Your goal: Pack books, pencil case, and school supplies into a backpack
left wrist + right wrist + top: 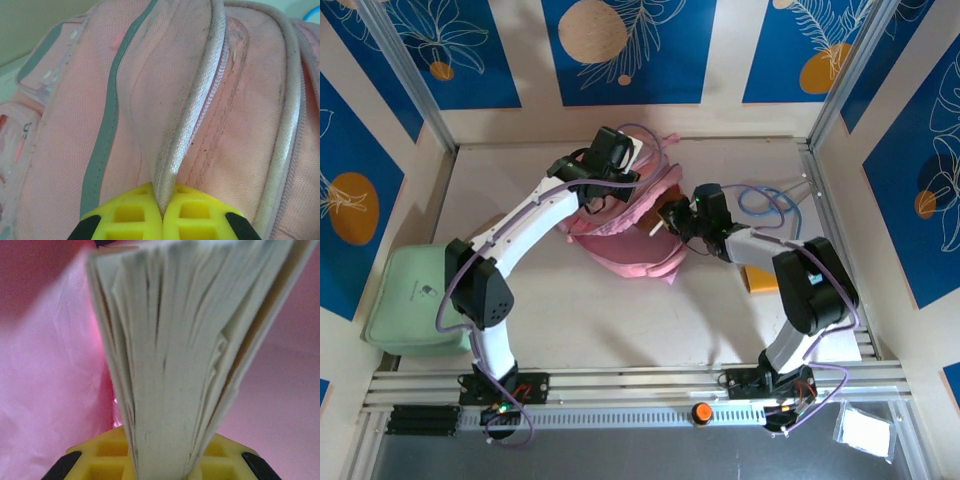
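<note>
The setting is a robot test cell in a lab. A left arm [520, 228] and a right arm [810, 288] are bolted to aluminium rails [640, 381] at the near edge of a pale table [620, 325]. Aluminium posts [406, 72] frame walls faced with blue leaf-print panels [650, 60]. An orange button [701, 412] sits on the rail. Cables [768, 196] lie on the table.

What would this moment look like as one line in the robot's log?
left gripper: shut on backpack flap edge | right gripper: shut on book, pink backpack fabric on both sides
</note>
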`<action>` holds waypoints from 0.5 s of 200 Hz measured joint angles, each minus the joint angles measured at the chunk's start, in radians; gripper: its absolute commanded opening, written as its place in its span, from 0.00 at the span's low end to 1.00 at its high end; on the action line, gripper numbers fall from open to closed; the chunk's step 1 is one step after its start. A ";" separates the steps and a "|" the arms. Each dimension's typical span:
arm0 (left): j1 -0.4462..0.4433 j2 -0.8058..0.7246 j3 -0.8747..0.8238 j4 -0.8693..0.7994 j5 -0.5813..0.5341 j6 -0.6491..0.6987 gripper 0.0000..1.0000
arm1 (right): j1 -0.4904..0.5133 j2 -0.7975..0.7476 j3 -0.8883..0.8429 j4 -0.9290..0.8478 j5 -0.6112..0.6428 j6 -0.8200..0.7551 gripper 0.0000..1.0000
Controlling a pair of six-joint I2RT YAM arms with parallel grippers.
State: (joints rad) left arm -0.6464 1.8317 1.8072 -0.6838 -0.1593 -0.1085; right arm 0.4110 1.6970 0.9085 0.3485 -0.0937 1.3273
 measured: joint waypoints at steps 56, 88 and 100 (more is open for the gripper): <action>0.001 0.000 -0.001 0.018 0.042 -0.041 0.00 | 0.028 0.184 0.179 0.047 0.028 0.043 0.00; 0.001 0.000 -0.006 0.026 0.048 -0.052 0.00 | 0.037 0.254 0.247 0.055 0.030 0.058 0.05; 0.001 0.000 -0.009 0.032 0.051 -0.053 0.00 | 0.038 0.267 0.264 0.055 0.029 0.061 0.14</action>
State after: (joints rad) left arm -0.6456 1.8313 1.7985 -0.6514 -0.1078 -0.1619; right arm 0.4492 1.9636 1.1725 0.4034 -0.0647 1.3888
